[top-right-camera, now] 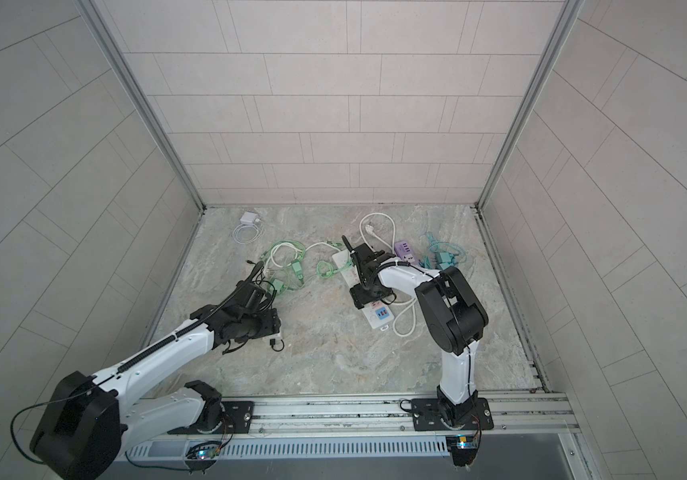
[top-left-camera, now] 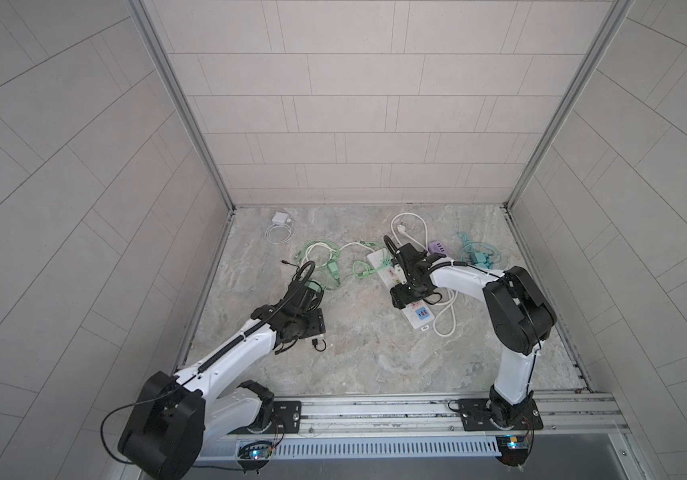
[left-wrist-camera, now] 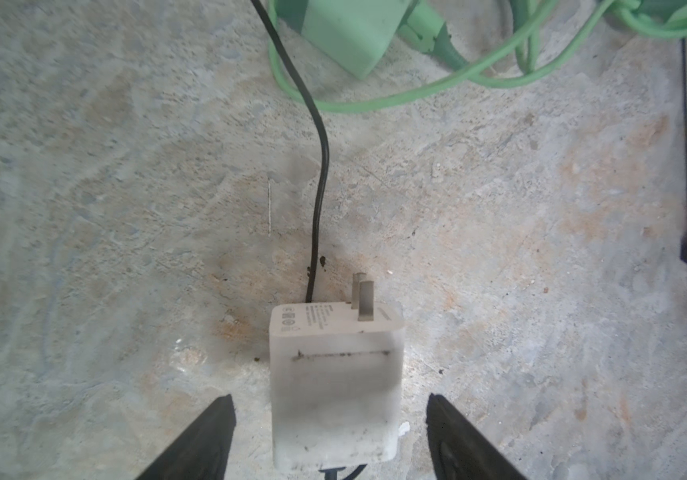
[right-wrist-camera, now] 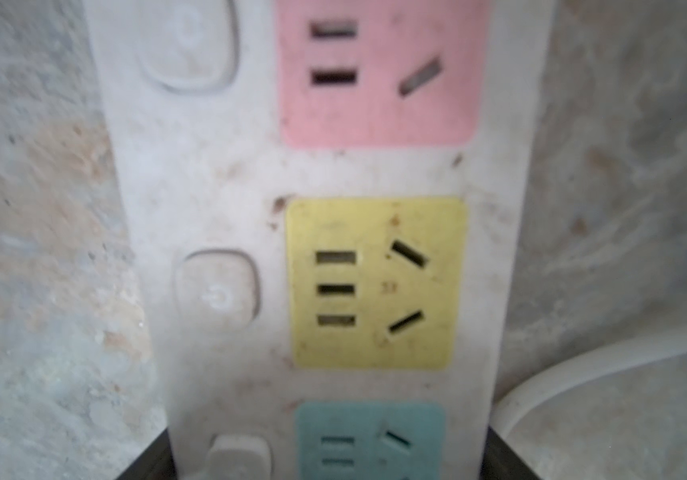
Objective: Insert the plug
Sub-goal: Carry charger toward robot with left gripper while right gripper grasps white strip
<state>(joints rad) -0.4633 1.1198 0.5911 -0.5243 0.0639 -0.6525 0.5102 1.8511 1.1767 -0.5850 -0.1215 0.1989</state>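
The plug, a white cube charger with two flat prongs and a black cable, lies on the stone floor. My left gripper is open around it, and floor shows between each finger and the plug's sides. In both top views that gripper points down at the floor on the left. The white power strip has pink, yellow and teal sockets, all unoccupied. My right gripper straddles the strip near the teal socket, its fingers against both long sides.
A green charger with tangled green cables lies just beyond the plug. The strip's white cord loops on its right. A white charger with a coiled lead, a purple adapter and teal cables sit toward the back wall.
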